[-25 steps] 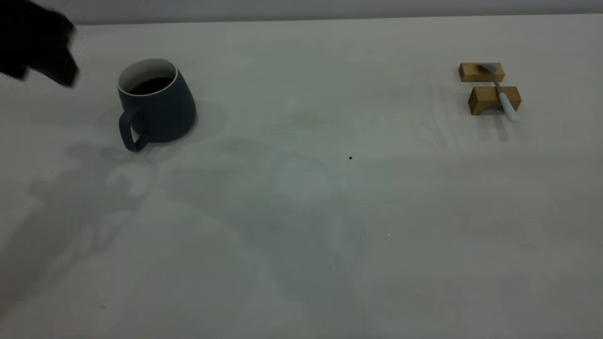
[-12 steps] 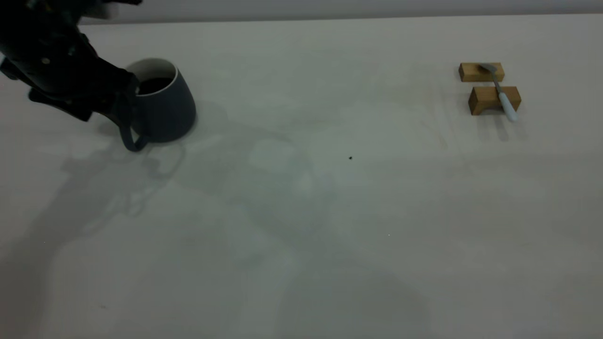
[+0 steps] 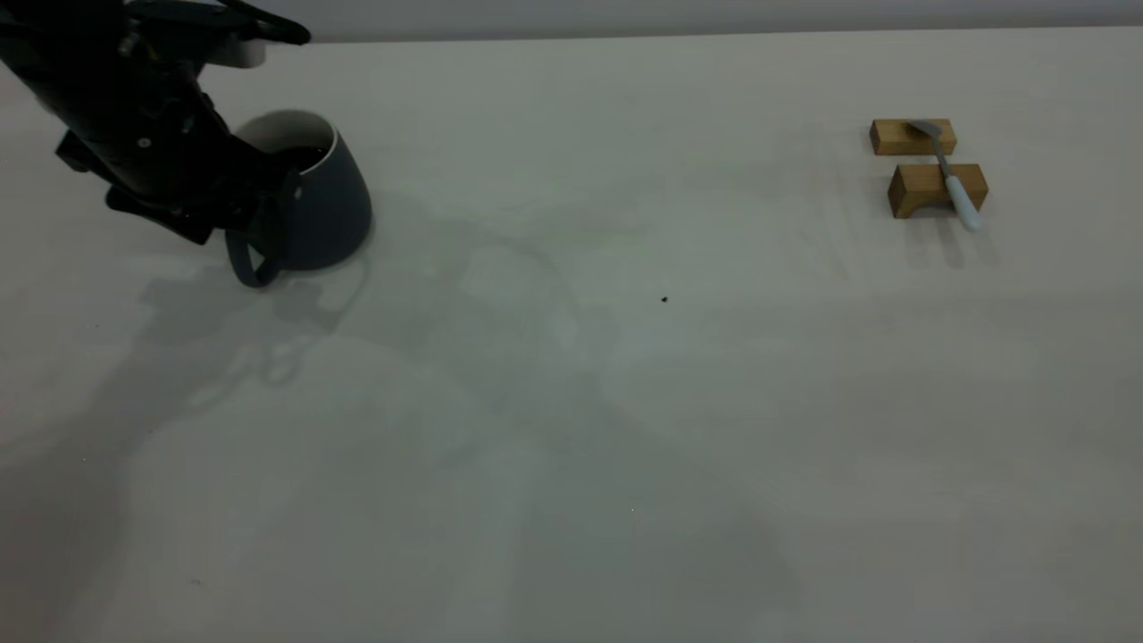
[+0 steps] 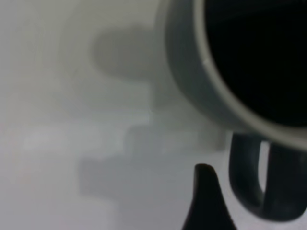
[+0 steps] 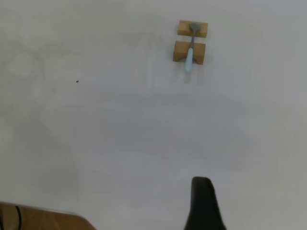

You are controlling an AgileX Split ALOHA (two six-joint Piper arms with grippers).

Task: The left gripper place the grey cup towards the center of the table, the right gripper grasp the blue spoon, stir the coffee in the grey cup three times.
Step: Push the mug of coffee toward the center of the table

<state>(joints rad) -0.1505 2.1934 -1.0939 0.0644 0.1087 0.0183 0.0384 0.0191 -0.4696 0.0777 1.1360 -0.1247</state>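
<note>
The left gripper (image 3: pixel 259 210) has pushed in closer against the grey cup (image 3: pixel 326 201) at its handle; whether its fingers (image 4: pixel 206 201) pinch, I cannot tell. The blue spoon (image 3: pixel 954 183) lies unmoved across the two wooden blocks.

We see a pale off-white bench (image 3: pixel 571 429) carrying a grey cup (image 3: pixel 326 210) directly beside the left hand (image 3: pixel 259 210), a tiny dark speck (image 3: pixel 664 299) farther out, and two wooden blocks (image 3: pixel 929 165) well apart from that hand.
</note>
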